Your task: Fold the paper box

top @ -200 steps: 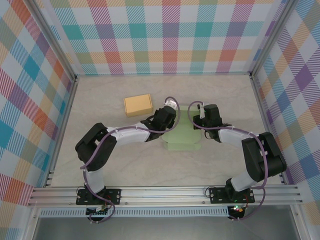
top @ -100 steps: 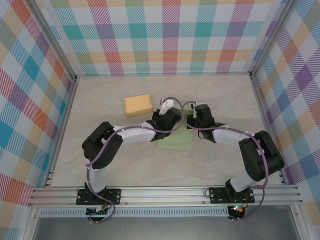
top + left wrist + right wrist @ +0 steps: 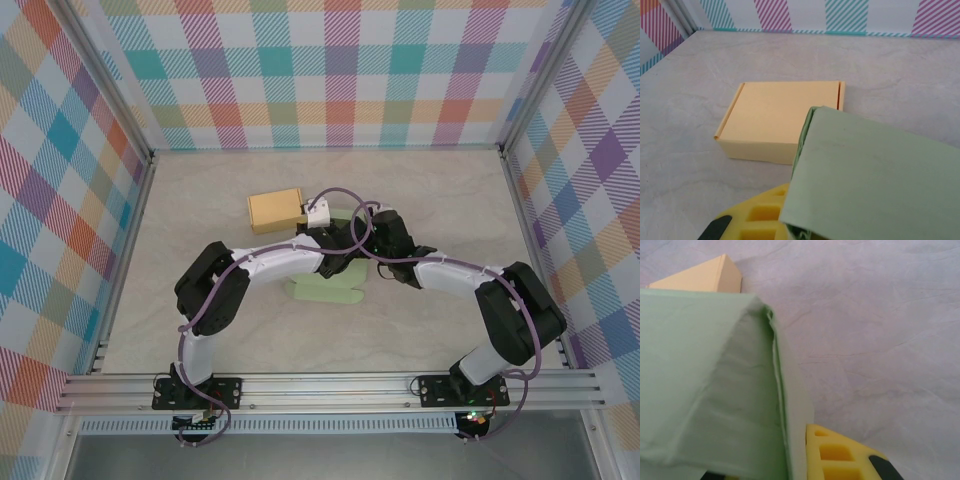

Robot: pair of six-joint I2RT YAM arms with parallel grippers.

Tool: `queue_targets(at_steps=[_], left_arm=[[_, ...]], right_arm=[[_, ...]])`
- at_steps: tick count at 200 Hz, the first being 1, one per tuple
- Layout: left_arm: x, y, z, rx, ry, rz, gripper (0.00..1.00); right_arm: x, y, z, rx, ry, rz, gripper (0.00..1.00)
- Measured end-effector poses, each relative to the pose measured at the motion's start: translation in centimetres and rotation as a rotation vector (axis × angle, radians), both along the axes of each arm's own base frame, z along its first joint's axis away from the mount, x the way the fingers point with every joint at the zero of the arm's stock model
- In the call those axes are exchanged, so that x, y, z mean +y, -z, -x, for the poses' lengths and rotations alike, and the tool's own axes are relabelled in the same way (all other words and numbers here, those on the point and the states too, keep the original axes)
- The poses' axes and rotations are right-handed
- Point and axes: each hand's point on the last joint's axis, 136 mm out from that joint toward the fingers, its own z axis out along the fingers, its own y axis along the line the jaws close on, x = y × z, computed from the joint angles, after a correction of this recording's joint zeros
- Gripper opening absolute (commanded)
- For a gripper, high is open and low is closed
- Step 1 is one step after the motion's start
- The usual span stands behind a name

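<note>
Folding looks partway done: left claw (image 3: 790, 225) and right claw (image 3: 785, 465) each clamp a raised panel of the green box (image 3: 325, 288), not yet closed like the tan box (image 3: 276, 210) nearby.

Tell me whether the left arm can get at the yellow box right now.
Probably yes for reach: the yellow box lies just beyond the left hand, bare table between. But that hand is shut on the green box, so it must let go first.
</note>
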Motion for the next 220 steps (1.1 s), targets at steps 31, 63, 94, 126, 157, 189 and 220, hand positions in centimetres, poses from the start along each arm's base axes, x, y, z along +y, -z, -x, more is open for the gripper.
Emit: queue_targets(at_steps=[31, 63, 94, 126, 157, 189, 220], left_arm=[[0.3, 1.6, 0.1, 0.034, 0.051, 0.042, 0.27], [0.4, 1.3, -0.9, 0.054, 0.105, 0.100, 0.61], [0.3, 0.9, -0.4, 0.105, 0.193, 0.150, 0.81], [-0.3, -0.3, 1.3, 0.155, 0.304, 0.253, 0.97], [-0.8, -2.9, 3.4, 0.160, 0.406, 0.379, 1.00], [-0.8, -6.0, 5.4, 0.135, 0.483, 0.486, 1.00], [0.2, -7.0, 6.5, 0.126, 0.488, 0.517, 1.00]], right_arm=[[0.1, 1.0, 1.0, 0.047, 0.003, 0.024, 0.00], [-0.9, 1.3, 1.0, 0.082, 0.055, 0.055, 0.00], [-1.9, 0.6, 0.5, 0.104, 0.106, 0.098, 0.00], [-3.0, 0.4, 0.8, 0.154, 0.138, 0.156, 0.00], [-4.1, 0.9, 2.0, 0.230, 0.143, 0.223, 0.00], [-4.9, 0.8, 3.4, 0.303, 0.118, 0.297, 0.00], [-4.9, 0.0, 4.9, 0.375, 0.038, 0.350, 0.00]])
